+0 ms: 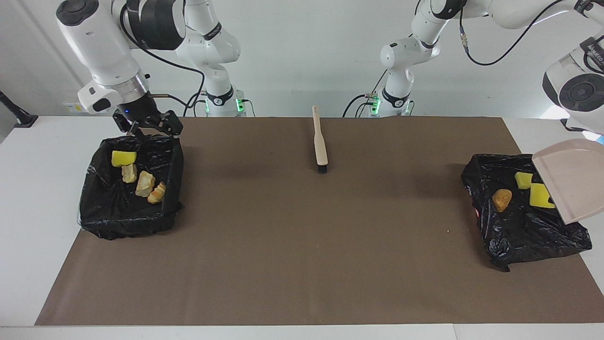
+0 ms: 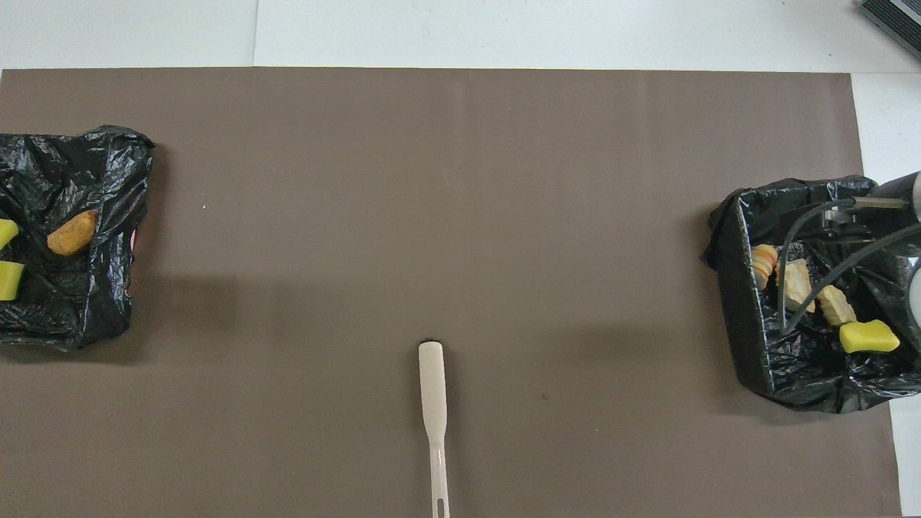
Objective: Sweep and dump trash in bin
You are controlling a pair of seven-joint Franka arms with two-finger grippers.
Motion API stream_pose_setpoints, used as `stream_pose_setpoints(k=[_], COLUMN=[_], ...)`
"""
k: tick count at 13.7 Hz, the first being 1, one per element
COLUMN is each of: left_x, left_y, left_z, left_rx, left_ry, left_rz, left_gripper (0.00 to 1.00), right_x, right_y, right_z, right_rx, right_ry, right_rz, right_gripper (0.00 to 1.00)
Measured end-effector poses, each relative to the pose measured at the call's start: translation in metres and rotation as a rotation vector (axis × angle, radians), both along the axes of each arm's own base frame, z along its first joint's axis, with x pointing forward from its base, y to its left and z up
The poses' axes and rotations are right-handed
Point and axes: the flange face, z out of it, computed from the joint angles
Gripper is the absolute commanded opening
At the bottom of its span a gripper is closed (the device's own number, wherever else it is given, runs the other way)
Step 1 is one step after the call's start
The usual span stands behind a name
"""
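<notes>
The right gripper (image 1: 147, 126) hangs over the robot-side rim of the bin at the right arm's end of the table (image 1: 28, 198), its jaws spread wide and holding nothing. That bin (image 1: 175, 166) is a box lined with a black plastic bag, and four pieces of trash lie in it in a loose row: one bright yellow sponge bit (image 1: 123, 158) nearest the robots, then three tan, bread-like chunks (image 1: 145, 183) side by side.

The left gripper is out of sight past the edge of the facing view; it is clenched, and the beige dustpan (image 1: 573, 182) stands tilted in the air over the bin at the left arm's end, its open lip pointing down into the bag. I cannot see the grip on the dustpan itself. This second bin (image 1: 528, 236), also lined with crumpled black plastic, holds three pieces: a tan-orange chunk (image 1: 502, 199) on the bag, a small yellow sponge bit (image 1: 523, 180) beside it, and a larger yellow sponge piece (image 1: 541, 196) right at the dustpan's lip, so close that I cannot tell whether it rests on the bag or on the pan.

That makes seven pieces in all, three yellow and four tan or orange, none on the brown mat (image 1: 302, 264). One brush (image 1: 320, 141) lies flat on the mat midway between the two bins, near the robots, with its pale handle toward them and dark bristles pointing away.
</notes>
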Motion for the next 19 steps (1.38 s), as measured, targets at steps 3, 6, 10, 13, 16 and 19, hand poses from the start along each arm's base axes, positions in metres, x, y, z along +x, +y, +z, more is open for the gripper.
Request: stream_pose_setpoints(k=[3, 6, 10, 13, 16, 19], left_x=[-0.011, -0.027, -0.039, -0.041, -0.049, -0.064], left_y=[0.003, -0.01, -0.069, -0.145, -0.212, -0.28], left_z=[0.022, 0.04, 0.037, 0.023, 0.015, 0.006], left_rx=[-0.138, -0.324, -0.51, -0.614, -0.718, -0.756], left_ry=[-0.082, -0.225, -0.412, -0.485, -0.545, -0.606], left_rz=[0.042, 0.159, 0.454, 0.649, 0.82, 0.968], left_gripper=[0.0, 0.0, 0.0, 0.0, 0.0, 0.0], right_x=[0.0, -0.02, -0.042, -0.036, -0.029, -0.03], right_y=[0.0, -0.008, -0.018, -0.026, -0.023, -0.011], right_z=[0.009, 0.045, 0.059, 0.053, 0.058, 0.058], right_rx=[-0.001, 0.005, 0.012, 0.008, 0.006, 0.006], right_ry=[-0.017, -0.034, -0.018, 0.012, 0.004, 0.019], right_rz=[0.001, -0.011, -0.023, -0.03, -0.026, -0.006], right_gripper=[1.0, 1.0, 1.0, 1.0, 1.0, 1.0])
